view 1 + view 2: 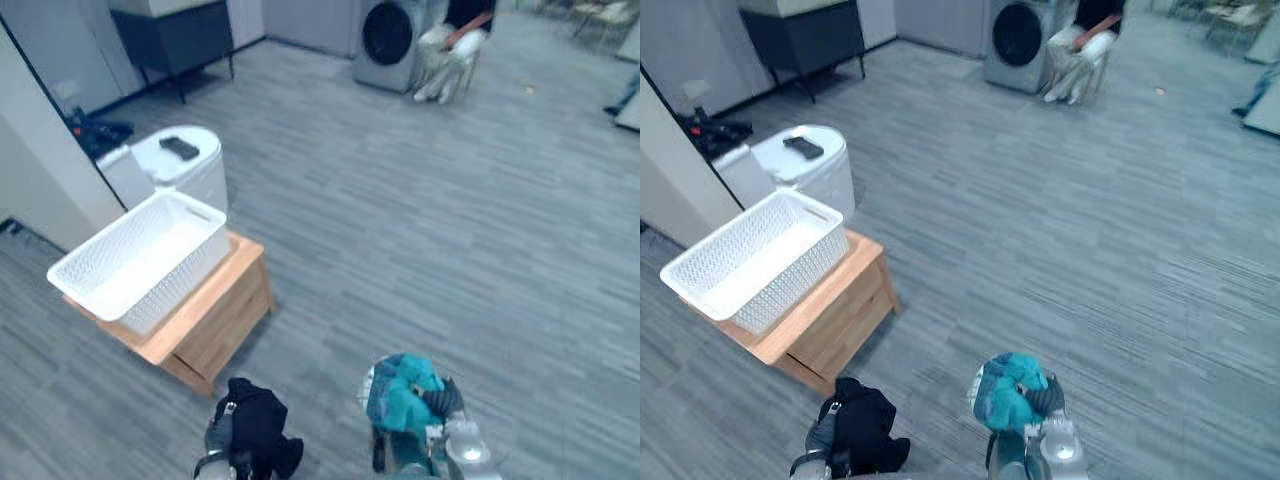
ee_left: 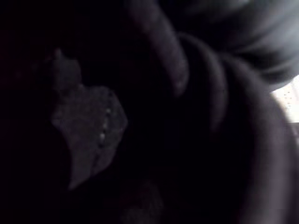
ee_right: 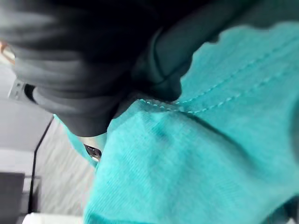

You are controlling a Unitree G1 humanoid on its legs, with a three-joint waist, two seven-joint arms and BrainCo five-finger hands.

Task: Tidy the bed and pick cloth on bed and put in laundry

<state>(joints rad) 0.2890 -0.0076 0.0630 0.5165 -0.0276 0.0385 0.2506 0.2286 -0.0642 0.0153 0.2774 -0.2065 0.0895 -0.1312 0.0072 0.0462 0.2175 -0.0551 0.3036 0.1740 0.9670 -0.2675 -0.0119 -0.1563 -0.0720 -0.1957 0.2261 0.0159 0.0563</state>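
Right hand (image 1: 442,402): clenched round a bunched teal knit cloth (image 1: 400,392), down at 6 o'clock.
Left hand (image 1: 218,434): at 7 o'clock, with a crumpled black cloth (image 1: 255,420) on it. I cannot tell how it holds it.
Basket: the white plastic lattice laundry basket (image 1: 185,272) sits empty on a low wooden table (image 1: 230,305) at 10 o'clock.
Done: both cloths look picked up, I think.
Left to do: carry them to the basket and drop them in.
Hard to see: the left wrist view is nearly all dark. Both arms are cut off at the edge. I cannot tell if the bed is tidy.
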